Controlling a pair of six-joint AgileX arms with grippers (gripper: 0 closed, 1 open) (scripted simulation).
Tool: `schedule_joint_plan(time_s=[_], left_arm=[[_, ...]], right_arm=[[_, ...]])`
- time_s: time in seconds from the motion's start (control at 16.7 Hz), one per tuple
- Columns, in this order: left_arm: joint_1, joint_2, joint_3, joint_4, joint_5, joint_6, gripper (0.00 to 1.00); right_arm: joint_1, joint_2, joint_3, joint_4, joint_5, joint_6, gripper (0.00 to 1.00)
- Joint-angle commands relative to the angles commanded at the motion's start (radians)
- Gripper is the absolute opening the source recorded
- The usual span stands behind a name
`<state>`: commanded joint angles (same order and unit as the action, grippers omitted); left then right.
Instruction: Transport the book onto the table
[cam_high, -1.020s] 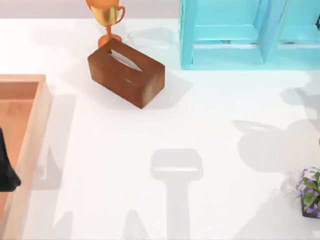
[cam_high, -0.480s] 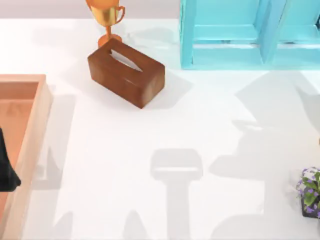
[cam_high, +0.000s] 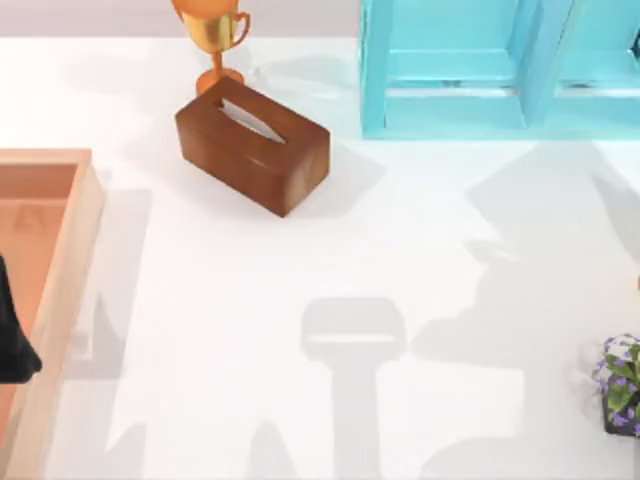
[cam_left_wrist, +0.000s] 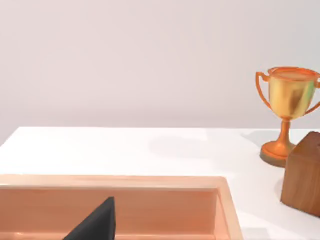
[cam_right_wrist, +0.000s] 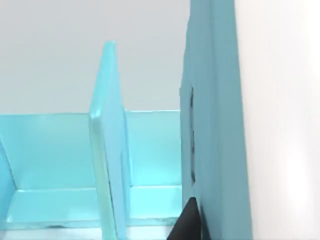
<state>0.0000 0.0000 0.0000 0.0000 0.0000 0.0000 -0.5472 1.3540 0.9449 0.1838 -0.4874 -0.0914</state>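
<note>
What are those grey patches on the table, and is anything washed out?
Top view: soft grey shadows on the white table, a large one at right below the turquoise shelf unit, none hiding the tissue box. Left wrist view: evenly lit; trophy shows mild sheen.

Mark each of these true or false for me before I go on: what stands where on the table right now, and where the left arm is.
1. The gold trophy stands behind the brown tissue box, toward the far edge of the table. True.
2. The tissue box sits inside the wooden tray. False: it rests on the white table, apart from the tray at the left edge.
3. The turquoise shelf unit is at the far right of the table. True.
4. The potted purple flowers stand next to the trophy. False: they are at the near right edge, far from it.
5. The dark left arm is over the wooden tray. True.
</note>
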Motion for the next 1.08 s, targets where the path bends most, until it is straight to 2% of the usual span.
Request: schedule_joint_plan(time_s=[0.18, 0.42, 0.54, 0.78, 1.08], left_arm=[[0.000, 0.000, 0.000, 0.000, 0.000, 0.000, 1.00], [0.000, 0.000, 0.000, 0.000, 0.000, 0.000, 1.00], [0.000, 0.000, 0.000, 0.000, 0.000, 0.000, 1.00], [0.000, 0.000, 0.000, 0.000, 0.000, 0.000, 1.00], [0.000, 0.000, 0.000, 0.000, 0.000, 0.000, 1.00]], right_arm=[[0.095, 0.018, 0.062, -0.034, 0.093, -0.001, 0.00], [0.369, 0.071, 0.185, -0.127, 0.357, -0.007, 0.00], [0.569, 0.112, 0.244, -0.187, 0.533, -0.015, 0.00], [1.051, 0.225, 0.319, -0.320, 0.924, -0.049, 0.00], [1.620, 0.400, 0.295, -0.482, 1.392, -0.117, 0.00]])
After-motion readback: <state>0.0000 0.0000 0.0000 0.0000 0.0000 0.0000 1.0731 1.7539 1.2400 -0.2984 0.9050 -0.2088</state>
